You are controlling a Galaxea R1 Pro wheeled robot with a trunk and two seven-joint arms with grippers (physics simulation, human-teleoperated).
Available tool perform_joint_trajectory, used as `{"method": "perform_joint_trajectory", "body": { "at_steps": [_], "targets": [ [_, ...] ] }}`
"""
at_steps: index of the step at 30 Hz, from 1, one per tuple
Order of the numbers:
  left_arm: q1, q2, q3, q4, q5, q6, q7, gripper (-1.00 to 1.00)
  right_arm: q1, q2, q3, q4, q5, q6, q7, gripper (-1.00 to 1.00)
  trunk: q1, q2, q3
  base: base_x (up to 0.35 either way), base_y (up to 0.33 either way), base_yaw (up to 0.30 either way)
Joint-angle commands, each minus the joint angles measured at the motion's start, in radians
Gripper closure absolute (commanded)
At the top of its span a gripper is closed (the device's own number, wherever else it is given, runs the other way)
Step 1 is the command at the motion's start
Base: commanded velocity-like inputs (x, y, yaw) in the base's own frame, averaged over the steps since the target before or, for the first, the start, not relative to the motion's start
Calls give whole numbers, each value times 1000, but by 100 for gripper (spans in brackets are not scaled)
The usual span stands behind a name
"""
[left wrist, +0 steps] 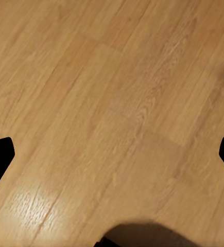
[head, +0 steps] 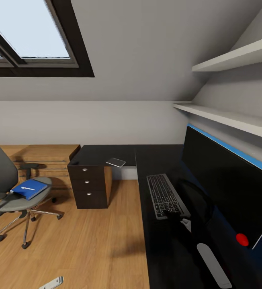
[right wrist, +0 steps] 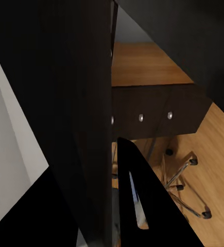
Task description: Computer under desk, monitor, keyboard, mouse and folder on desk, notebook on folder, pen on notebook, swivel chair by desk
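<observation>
The black desk (head: 147,160) carries the wide monitor (head: 227,188) along the right wall, and the keyboard (head: 164,194) is held over the desk in front of it. My right gripper (head: 174,214) holds the keyboard's near end; two black fingers show in the right wrist view. A thin notebook (head: 115,162) lies near the desk's inner corner. The blue folder (head: 29,188) rests on the swivel chair (head: 4,176) with the white pen (head: 27,188) on it. My left gripper (left wrist: 112,154) is open over bare floor. The mouse lies on the desk's far left end; the computer is out of view.
Three black drawers with silver knobs (head: 89,184) stand under the desk's left end, and a wooden chest (head: 46,158) sits behind the chair. Two white shelves (head: 227,116) jut from the right wall above the monitor. Wood floor (head: 86,241) lies open between chair and desk.
</observation>
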Motion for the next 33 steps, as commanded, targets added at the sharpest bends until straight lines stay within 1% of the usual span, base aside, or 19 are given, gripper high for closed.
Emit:
{"method": "perform_joint_trajectory", "body": {
  "at_steps": [1, 7, 16, 21, 30, 33],
  "targets": [
    [-1, 1, -9, -1, 11, -5, 6, -100, -1, 0, 0, 0, -7, 2, 2, 100, 0, -1, -1, 0, 0, 0],
    [-1, 1, -7, -1, 11, -5, 7, -100, -1, 0, -1, 1, -7, -16, 2, 100, 0, -1, -2, 0, 0, -10],
    [-1, 1, -7, -1, 11, -5, 7, -100, -1, 0, -1, 1, -8, -18, 0, 100, 0, -1, -2, 0, 0, -17],
    [-1, 1, -8, -1, 11, -5, 7, -100, -1, 0, 0, 1, -8, -18, 0, 100, 0, -1, -2, 0, 0, -147],
    [-1, 1, -6, -10, 11, -9, 7, -100, -1, 0, -2, 1, -8, -18, 0, 100, 0, -1, -2, 0, 0, -17],
    [-1, 1, -6, -11, 11, -9, 8, -100, -1, -1, -3, 0, -7, -19, 2, 100, 12, -22, -12, 0, 0, 0]
  ]
}}
